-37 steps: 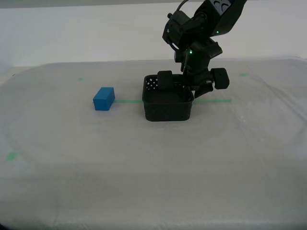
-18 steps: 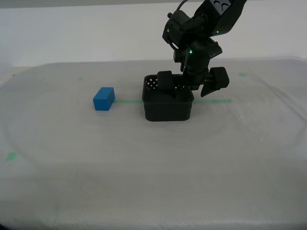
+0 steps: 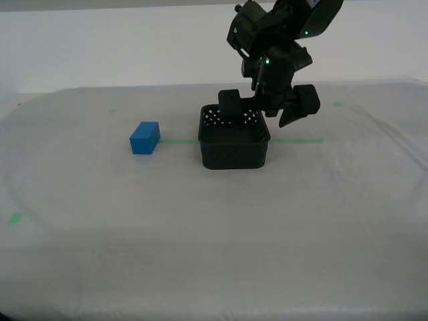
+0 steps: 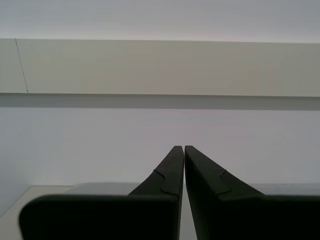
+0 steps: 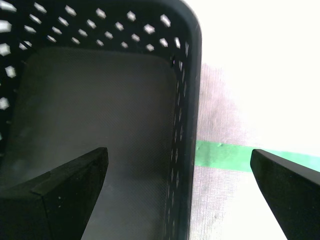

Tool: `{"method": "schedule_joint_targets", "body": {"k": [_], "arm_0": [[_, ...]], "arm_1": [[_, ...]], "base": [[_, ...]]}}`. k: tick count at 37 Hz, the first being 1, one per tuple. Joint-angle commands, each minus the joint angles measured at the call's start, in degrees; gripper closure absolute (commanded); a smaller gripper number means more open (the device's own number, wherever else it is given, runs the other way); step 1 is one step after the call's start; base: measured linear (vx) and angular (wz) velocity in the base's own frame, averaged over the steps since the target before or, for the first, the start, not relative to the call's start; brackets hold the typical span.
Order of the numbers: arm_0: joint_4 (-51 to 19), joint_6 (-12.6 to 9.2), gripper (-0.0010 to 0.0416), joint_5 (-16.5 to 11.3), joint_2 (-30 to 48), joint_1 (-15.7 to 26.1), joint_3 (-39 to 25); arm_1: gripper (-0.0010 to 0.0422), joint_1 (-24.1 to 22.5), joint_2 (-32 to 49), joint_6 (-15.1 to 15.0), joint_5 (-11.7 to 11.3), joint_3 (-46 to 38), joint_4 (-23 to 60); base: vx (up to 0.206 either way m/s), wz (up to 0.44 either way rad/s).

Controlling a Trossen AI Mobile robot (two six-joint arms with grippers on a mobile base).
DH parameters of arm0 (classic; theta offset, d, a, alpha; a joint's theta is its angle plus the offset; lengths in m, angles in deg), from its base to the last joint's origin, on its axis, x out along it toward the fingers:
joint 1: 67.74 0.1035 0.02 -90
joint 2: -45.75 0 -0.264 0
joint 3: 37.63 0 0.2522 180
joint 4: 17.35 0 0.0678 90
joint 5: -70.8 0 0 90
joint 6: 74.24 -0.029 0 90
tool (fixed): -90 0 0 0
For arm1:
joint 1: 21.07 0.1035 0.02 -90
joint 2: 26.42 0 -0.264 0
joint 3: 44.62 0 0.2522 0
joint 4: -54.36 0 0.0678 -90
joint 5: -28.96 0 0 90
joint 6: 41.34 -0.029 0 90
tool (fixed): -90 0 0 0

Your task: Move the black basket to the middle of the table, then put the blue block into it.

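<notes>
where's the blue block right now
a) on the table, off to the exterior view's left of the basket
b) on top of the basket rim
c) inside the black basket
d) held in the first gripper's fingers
a: the blue block sits on the table apart from the black basket, towards the exterior view's left, and my first gripper is open over the basket wall with nothing between its fingers.

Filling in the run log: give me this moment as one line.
basket: on table, on green tape line | first end effector: open, straddling basket wall | blue block: outside basket | second end effector: shut
</notes>
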Motion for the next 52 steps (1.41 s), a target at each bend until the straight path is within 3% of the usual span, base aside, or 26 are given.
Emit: {"method": "schedule_joint_targets", "body": {"k": [1,15,26,52], "arm_0": [[-1.6,0.0,0.0004,0.0,-1.9,0.0,0.0],[-9.7,0.3,0.0005,0.1,-8.9,0.0,0.0],[-16.4,2.8,0.0005,0.1,-15.5,-0.5,0.0],[-22.7,6.8,0.0005,0.5,-29.1,-8.3,1.8]], "arm_1": [[0.0412,0.0,0.0,-0.1,0.0,0.0,-0.2],[0.0412,0.0,0.0,-0.1,0.0,0.0,-0.2],[0.0412,0.0,0.0,-0.1,0.0,0.0,-0.2],[0.0412,0.0,0.0,-0.1,0.0,0.0,-0.2]], "base": [[0.0,0.0],[0.0,0.0],[0.0,0.0],[0.0,0.0]]}}
